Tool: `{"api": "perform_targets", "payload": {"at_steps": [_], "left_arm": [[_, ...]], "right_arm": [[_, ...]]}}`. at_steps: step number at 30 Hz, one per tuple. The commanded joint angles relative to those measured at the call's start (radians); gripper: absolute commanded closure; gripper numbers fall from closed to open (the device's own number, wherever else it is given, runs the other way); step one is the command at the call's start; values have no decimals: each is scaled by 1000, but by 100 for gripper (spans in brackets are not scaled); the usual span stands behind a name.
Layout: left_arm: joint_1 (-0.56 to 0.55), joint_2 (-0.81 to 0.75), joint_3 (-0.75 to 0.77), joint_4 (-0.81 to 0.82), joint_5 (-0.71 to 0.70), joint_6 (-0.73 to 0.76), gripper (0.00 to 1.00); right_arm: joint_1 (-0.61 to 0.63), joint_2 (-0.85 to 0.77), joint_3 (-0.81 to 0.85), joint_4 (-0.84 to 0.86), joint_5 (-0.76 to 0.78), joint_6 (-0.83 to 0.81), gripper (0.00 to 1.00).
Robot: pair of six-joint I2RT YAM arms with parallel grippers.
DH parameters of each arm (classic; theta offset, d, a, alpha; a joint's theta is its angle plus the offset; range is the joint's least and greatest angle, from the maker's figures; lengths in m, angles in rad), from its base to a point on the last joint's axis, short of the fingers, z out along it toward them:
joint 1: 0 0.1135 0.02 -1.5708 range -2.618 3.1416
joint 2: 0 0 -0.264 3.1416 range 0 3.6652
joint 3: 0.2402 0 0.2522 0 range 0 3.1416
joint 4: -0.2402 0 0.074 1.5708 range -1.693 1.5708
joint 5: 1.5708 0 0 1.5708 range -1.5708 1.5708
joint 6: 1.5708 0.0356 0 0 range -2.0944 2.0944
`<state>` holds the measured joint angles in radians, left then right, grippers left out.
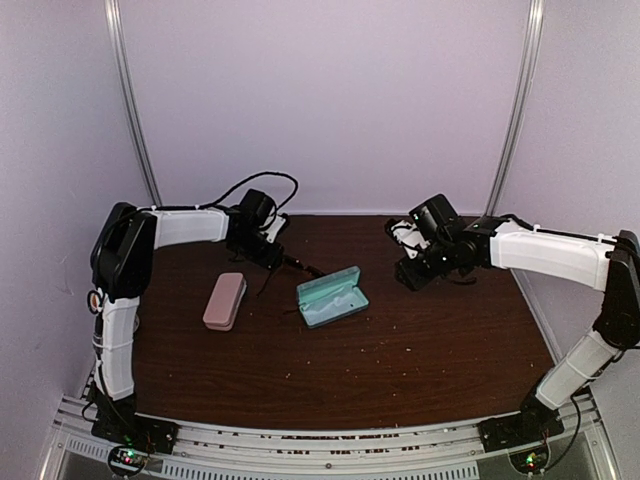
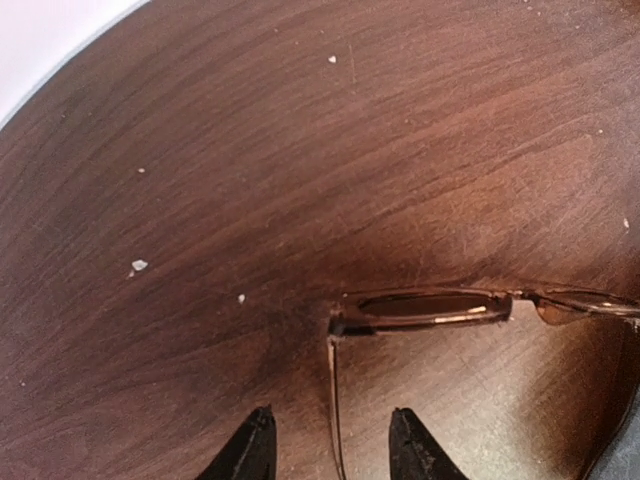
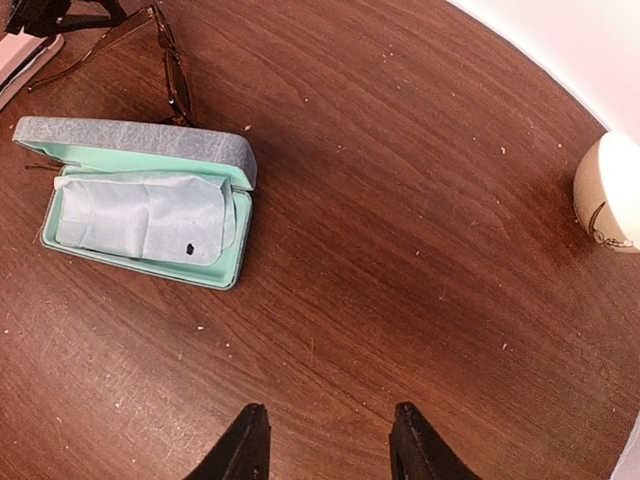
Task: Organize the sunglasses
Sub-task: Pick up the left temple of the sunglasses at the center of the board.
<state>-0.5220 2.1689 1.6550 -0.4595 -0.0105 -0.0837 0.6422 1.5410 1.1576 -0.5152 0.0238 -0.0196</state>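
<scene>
- Plainly, the left gripper (image 2: pixel 330 435) stands partly open and clamps nothing. One thin temple of the wire-frame sunglasses (image 2: pixel 420 308) runs between its fingers without touching either.
- The reddish-brown frame rests on the dark wooden table (image 2: pixel 250 150), just behind the raised lid of the open teal case (image 3: pixel 130 137).
- A light-blue cloth (image 3: pixel 140 215) lies inside that case, and a closed pink case (image 1: pixel 224 300) sits apart on its left.
- The right gripper (image 3: pixel 328 430) hovers over bare wood with its fingers partly apart, holding nothing.
</scene>
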Motion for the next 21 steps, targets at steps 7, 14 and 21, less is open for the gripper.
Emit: {"api": "perform_targets", "payload": {"at_steps": [7,14,21], "left_arm": [[11,121,136,-133,20,-40,63],[11,132,145,-135,3,-47,88],[12,54,114,-91,-69,-55,100]], "right_arm": [[-13,22,34,3,-15,0,58],[-15,25,39,-3,-18,0,58],[-15,5,39,-2,-14,3,58]]}}
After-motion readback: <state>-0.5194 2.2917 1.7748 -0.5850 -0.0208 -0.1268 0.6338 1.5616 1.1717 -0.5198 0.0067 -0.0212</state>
